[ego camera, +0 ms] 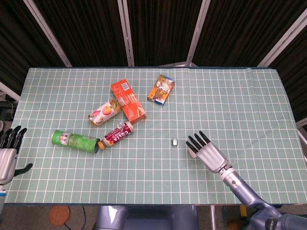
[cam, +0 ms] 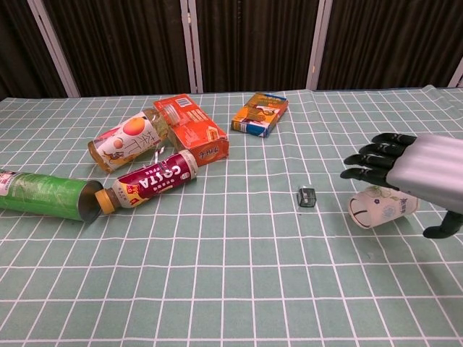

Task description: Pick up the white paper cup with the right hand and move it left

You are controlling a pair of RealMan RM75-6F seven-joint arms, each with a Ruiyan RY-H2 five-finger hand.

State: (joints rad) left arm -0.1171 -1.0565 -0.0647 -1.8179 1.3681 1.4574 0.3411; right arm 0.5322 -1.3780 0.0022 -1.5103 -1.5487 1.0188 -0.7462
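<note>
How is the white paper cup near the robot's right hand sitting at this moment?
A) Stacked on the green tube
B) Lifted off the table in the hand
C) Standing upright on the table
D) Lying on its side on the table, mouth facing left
D: in the chest view the white paper cup lies tipped over on the table, its open mouth showing, with the right hand spread above it.

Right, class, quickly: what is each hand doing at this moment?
Left hand: open, holding nothing, at the table's edge.
Right hand: open, fingers spread above the white paper cup lying on its side.
</note>
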